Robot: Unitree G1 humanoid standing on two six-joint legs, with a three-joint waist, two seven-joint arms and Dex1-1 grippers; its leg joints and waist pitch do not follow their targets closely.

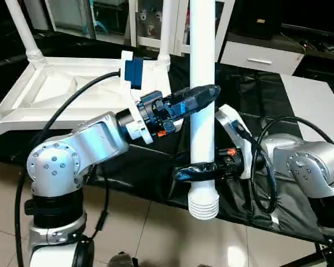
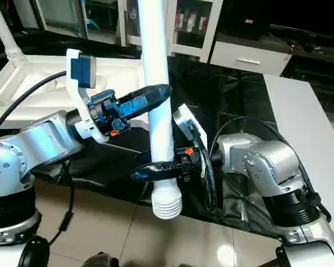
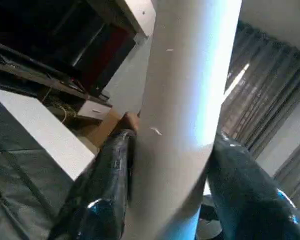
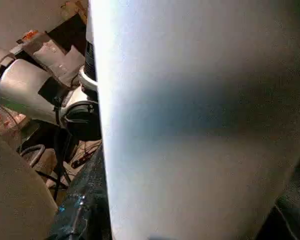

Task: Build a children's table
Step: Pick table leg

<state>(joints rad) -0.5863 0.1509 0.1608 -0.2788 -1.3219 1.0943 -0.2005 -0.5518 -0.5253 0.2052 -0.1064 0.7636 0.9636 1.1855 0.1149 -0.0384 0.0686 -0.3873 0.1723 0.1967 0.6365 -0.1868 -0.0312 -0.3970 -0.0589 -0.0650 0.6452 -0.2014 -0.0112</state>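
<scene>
The white tabletop (image 1: pixel 55 83) lies upside down at the back left, ribbed underside up. Three white legs (image 1: pixel 22 28) (image 1: pixel 167 28) stand in its corner sockets. A fourth white leg (image 1: pixel 202 55) is held upright in front of me, its ribbed end (image 1: pixel 204 204) pointing down past the work surface's edge. My left gripper (image 1: pixel 203 95) is shut on this leg at mid-height; in the left wrist view its black fingers (image 3: pixel 107 190) press the leg (image 3: pixel 185 100) from both sides. My right gripper (image 1: pixel 197 171) is shut on the same leg just above the ribbed end.
A black-covered work surface (image 1: pixel 250 94) carries the tabletop. A white panel (image 1: pixel 317 105) lies at its right. A glass-door cabinet (image 1: pixel 150 16) and a white drawer unit (image 1: pixel 261 55) stand behind. Tiled floor (image 1: pixel 156 233) is below the held leg.
</scene>
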